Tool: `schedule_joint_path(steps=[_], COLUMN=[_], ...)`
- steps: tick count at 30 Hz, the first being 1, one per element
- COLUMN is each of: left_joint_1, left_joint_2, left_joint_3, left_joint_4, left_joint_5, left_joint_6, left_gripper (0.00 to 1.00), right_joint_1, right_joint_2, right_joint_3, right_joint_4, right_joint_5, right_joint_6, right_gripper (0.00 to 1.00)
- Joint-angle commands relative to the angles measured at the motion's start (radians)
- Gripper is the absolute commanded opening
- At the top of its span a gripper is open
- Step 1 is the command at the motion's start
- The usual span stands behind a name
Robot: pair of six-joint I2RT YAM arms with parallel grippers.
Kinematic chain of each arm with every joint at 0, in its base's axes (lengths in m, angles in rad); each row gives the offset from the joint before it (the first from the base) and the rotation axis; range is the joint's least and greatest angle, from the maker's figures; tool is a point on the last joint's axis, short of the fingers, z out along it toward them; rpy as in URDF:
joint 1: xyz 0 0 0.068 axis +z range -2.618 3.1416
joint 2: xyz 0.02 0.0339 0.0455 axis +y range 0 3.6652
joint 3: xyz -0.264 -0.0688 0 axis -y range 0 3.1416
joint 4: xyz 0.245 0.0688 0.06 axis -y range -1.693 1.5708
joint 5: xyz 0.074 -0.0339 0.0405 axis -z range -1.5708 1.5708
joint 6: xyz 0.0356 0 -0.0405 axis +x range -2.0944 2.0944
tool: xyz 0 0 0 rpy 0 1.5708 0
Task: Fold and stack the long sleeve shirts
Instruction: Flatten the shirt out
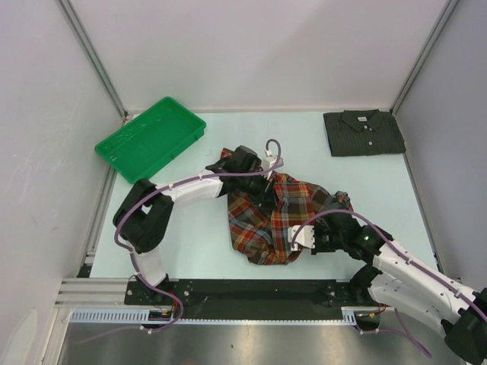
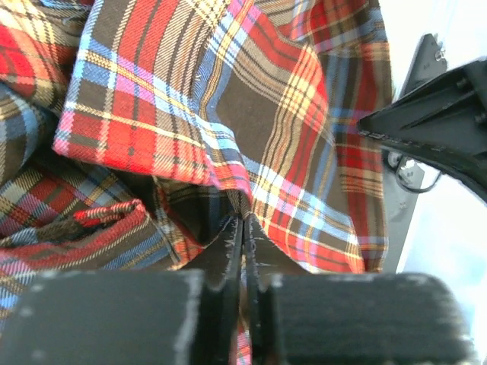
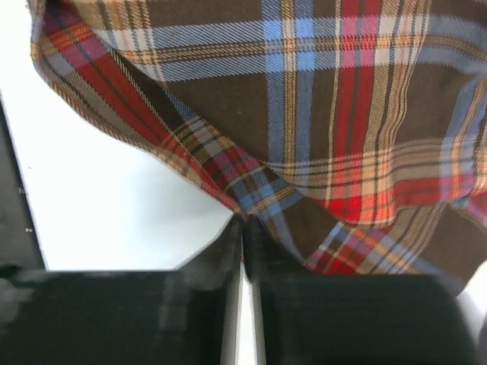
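The red, brown and navy plaid shirt (image 1: 270, 220) lies crumpled in the middle of the table. My left gripper (image 1: 265, 187) sits over its upper part, and in the left wrist view the left gripper (image 2: 245, 220) is shut on a fold of plaid cloth (image 2: 228, 114). My right gripper (image 1: 329, 217) is at the shirt's right edge; the right wrist view shows the right gripper (image 3: 243, 222) shut on the plaid hem (image 3: 319, 114). The dark charcoal shirt (image 1: 363, 132) lies folded flat at the back right, apart from both arms.
A green plastic tray (image 1: 151, 138) sits tilted at the back left corner. White walls close in the table (image 1: 190, 228) on three sides. The right arm's black link (image 2: 434, 122) shows at the right of the left wrist view.
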Motion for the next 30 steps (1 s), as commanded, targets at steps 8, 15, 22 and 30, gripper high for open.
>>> schedule_joint_path(steps=[8, 15, 22, 30], left_joint_1=[0.069, -0.161, 0.048, 0.097], left_joint_2=[-0.457, -0.513, -0.387, -0.276], left_joint_3=[-0.127, -0.201, -0.052, 0.103], left_joint_4=[-0.061, -0.310, -0.401, -0.416], left_joint_5=[0.189, 0.076, 0.045, -0.072], left_joint_6=[0.291, 0.700, 0.738, 0.994], left_gripper=[0.00, 0.00, 0.48, 0.61], right_joint_1=[-0.277, -0.683, -0.893, -0.948], right_joint_2=[-0.058, 0.076, 0.203, 0.292], right_joint_3=[0.125, 0.276, 0.422, 0.483], right_joint_4=[0.113, 0.246, 0.259, 0.288], right_joint_5=[-0.014, -0.212, -0.383, -0.467], right_joint_6=[0.092, 0.308, 0.475, 0.583], right_gripper=[0.00, 0.00, 0.00, 0.00])
